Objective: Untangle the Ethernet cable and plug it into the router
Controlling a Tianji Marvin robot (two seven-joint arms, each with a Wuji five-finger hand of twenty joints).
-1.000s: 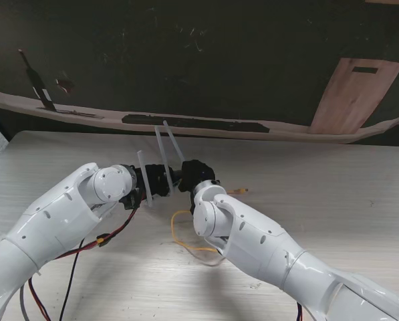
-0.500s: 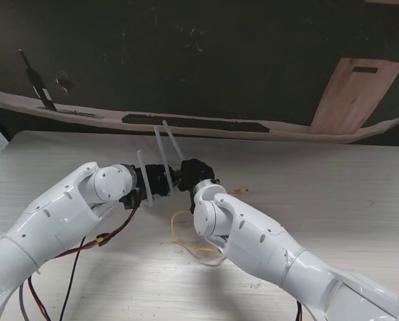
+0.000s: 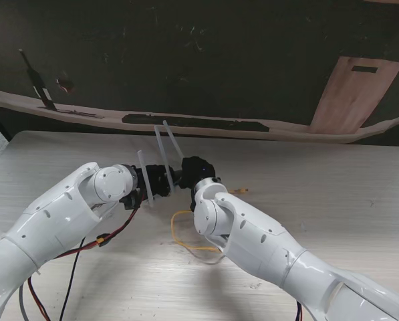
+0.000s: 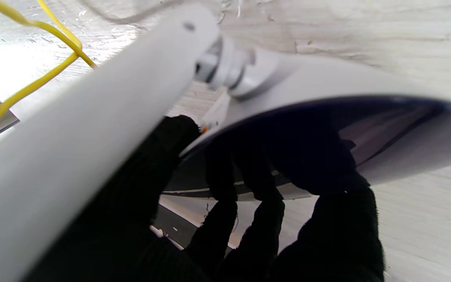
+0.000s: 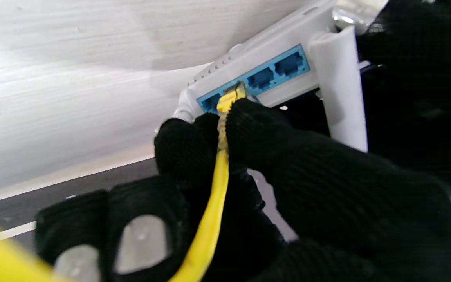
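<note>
The white router (image 5: 264, 58) shows a row of blue ports (image 5: 262, 77) in the right wrist view. My right hand (image 5: 249, 156), in a black glove, is shut on the yellow Ethernet cable (image 5: 213, 196) just behind its plug (image 5: 231, 96), whose tip touches the port row. My left hand (image 4: 249, 211) is shut on the router's body (image 4: 366, 102), holding it off the table beside an antenna (image 4: 92, 133). From the stand, both hands (image 3: 198, 170) meet at mid-table around the router, whose antennas (image 3: 164, 157) stick up. Slack cable (image 3: 186, 234) loops on the table beneath my right forearm.
Red and black wires (image 3: 99, 241) hang under my left arm. The pale wooden table (image 3: 333, 187) ends at a dark wall with a wooden board (image 3: 356, 93) leaning at the far right. The cable's other end (image 3: 239, 191) lies just right of the hands.
My right hand has shifted slightly farther from me, toward the router. The left arm and router have stayed put.
</note>
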